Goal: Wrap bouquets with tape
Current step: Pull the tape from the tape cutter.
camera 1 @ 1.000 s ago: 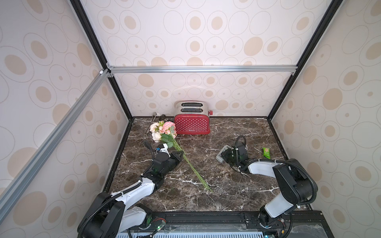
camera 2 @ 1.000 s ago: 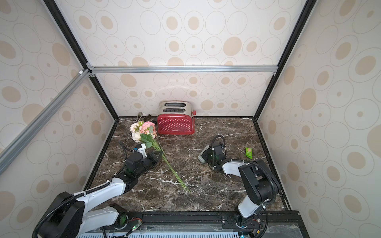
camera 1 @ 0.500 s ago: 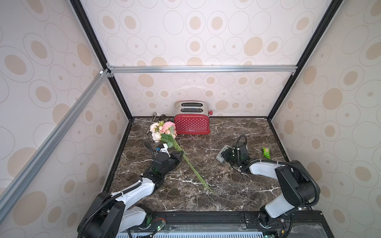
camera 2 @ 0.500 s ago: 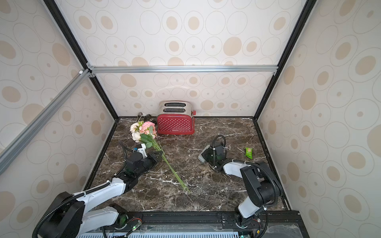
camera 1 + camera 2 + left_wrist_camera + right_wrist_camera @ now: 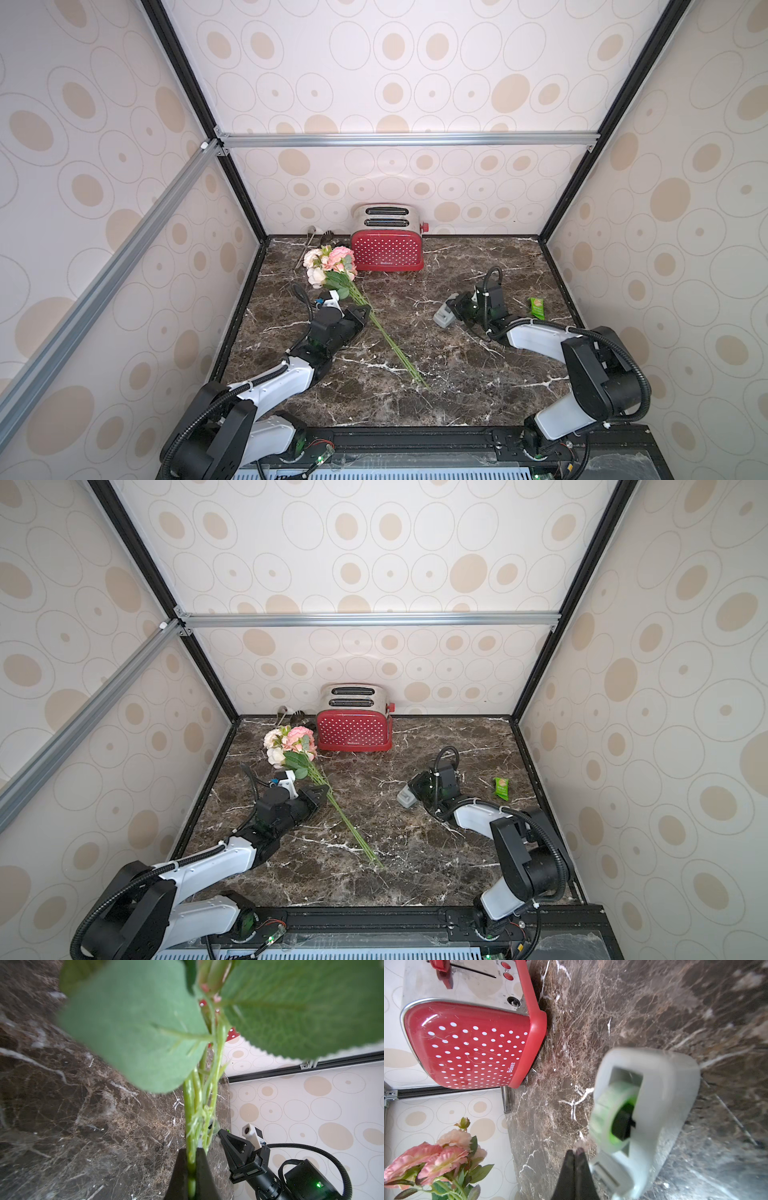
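Gripping side, left gripper (image 5: pixel 365 312): jaws closed on the stems of the bouquet (image 5: pixel 330 266), just below the leaves.
bouquet: blooms beside the red toaster (image 5: pixel 387 249), stems slanting forward over the marble table (image 5: pixel 457 395).
tape dispenser (image 5: pixel 444 316): right of centre.
right gripper (image 5: pixel 575 1152): jaws pressed together, tips just beside the tape dispenser; whether they pinch tape is unclear.
green packet (image 5: pixel 536 307): far right.

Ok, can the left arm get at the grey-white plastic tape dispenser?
Probably not: the left gripper is shut on the pink-and-cream bouquet, and the grey-white tape dispenser sits beside the right gripper.
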`<state>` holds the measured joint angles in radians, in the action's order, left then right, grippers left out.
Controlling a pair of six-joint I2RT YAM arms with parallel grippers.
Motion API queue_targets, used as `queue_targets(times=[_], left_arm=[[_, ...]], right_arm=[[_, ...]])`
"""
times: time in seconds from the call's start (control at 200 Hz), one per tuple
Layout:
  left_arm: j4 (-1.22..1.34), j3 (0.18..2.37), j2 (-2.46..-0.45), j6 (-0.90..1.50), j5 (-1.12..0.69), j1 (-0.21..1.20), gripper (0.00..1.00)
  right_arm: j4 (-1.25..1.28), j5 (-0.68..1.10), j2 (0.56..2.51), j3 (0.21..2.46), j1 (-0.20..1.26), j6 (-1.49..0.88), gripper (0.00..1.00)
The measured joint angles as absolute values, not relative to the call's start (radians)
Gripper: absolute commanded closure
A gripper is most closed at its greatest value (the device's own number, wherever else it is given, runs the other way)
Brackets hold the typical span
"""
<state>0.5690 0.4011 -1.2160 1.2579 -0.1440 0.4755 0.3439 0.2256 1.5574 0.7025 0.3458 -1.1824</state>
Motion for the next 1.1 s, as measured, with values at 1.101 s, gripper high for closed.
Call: queue_targets(times=[1.101], left_arm=[[0.726, 0.433, -1.425, 1.390, 0.036, 0.603, 1.00]], right_arm=[[0.297, 0.315, 1.476, 0.749, 0.389, -1.212, 1.00]])
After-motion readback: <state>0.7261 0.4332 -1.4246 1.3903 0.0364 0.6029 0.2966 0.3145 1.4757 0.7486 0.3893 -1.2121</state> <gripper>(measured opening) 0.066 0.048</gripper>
